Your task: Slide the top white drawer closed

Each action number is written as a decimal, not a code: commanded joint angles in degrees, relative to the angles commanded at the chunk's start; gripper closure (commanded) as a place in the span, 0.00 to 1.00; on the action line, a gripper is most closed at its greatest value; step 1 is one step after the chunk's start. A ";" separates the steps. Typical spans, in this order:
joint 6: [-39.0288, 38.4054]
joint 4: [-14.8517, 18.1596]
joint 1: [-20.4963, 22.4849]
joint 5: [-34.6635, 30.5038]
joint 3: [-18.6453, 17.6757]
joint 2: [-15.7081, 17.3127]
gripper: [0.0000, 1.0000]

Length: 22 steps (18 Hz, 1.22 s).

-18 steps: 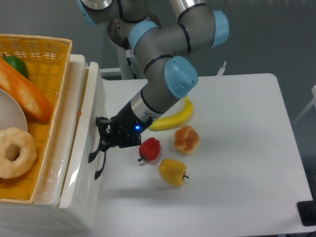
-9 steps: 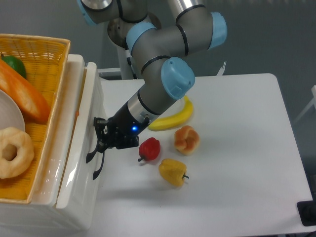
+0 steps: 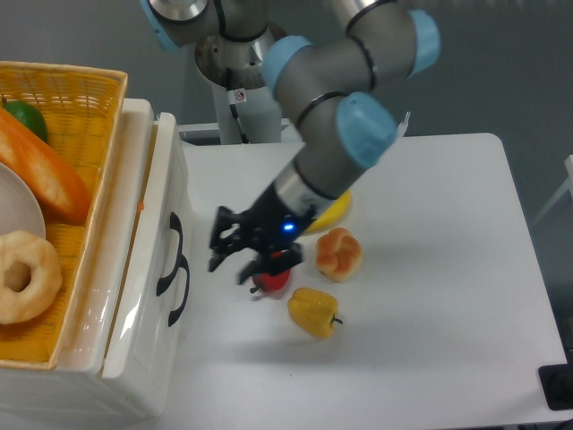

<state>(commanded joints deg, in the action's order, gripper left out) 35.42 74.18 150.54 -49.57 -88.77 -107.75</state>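
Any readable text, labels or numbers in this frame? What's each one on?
No text can be read anywhere in this frame.
Small white sticker with a red mark on the grey robot arm base column: too small and blurred to read.
Blue light on the black two-finger gripper: an indicator, not text.
Glossy white plastic drawer with thin black curved handle: no markings visible.

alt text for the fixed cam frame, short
A UR5e arm's open gripper hangs just clear of the top white drawer and its black handle, apart from it, above a white table. A red pepper, yellow pepper, bun and banana lie beside it; a yellow wicker basket sits on top.
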 joint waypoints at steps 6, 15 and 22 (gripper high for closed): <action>2.20 -0.35 7.21 -6.75 1.41 0.00 0.06; 6.07 -1.05 14.42 -20.73 2.38 -0.53 0.06; 11.32 -1.14 15.92 -22.24 2.38 -0.44 0.00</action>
<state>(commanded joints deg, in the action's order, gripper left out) 46.74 73.04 166.46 -71.81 -86.40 -108.19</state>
